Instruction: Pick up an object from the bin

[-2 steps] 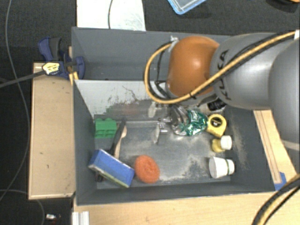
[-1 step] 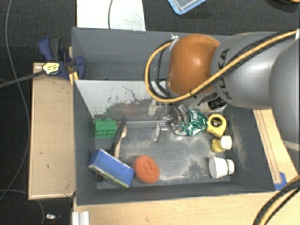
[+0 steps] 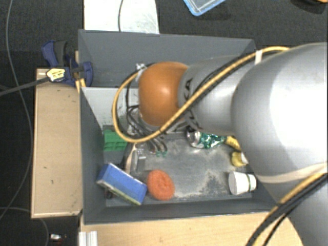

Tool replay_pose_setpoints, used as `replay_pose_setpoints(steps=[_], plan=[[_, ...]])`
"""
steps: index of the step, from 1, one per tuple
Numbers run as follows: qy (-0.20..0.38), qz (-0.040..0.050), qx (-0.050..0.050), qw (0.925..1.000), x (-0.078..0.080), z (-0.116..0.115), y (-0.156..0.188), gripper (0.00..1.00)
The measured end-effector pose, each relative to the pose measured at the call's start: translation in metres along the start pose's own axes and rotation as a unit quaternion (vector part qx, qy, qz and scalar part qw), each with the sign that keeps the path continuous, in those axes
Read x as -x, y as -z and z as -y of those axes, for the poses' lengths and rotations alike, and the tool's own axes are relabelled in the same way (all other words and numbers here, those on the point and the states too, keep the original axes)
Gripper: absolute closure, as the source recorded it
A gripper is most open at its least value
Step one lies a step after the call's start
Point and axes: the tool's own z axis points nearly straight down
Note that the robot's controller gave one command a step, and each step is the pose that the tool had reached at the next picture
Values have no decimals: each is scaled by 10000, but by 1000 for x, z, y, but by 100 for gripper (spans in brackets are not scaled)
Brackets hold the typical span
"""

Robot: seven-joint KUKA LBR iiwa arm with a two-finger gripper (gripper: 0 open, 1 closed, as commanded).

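beneath the orange cover [image 3: 160, 92] the hand [image 3: 136, 158] is mostly hidden, near the blue block [image 3: 121, 181]; its grip can't be told.

I'm looking at what reads as a robotics lab. A silver arm [image 3: 277, 111] trailing a yellow cable [image 3: 205, 94] reaches over a grey metal bin [image 3: 164, 50] on a dark surface [image 3: 20, 45].

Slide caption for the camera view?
Gripper low at left of the bin, beside blue sponge, orange ball and green block.

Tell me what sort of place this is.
Probably a robotics lab's bin-picking test cell: a silver robot arm reaches into a grey metal bin of mismatched oddments, such as a blue sponge and an orange fuzzy ball.
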Motion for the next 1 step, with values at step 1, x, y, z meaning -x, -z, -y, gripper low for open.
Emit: replay_pose_setpoints(steps=[1], plan=[[38, 0, -24, 10000, -3, -1, -4, 0]])
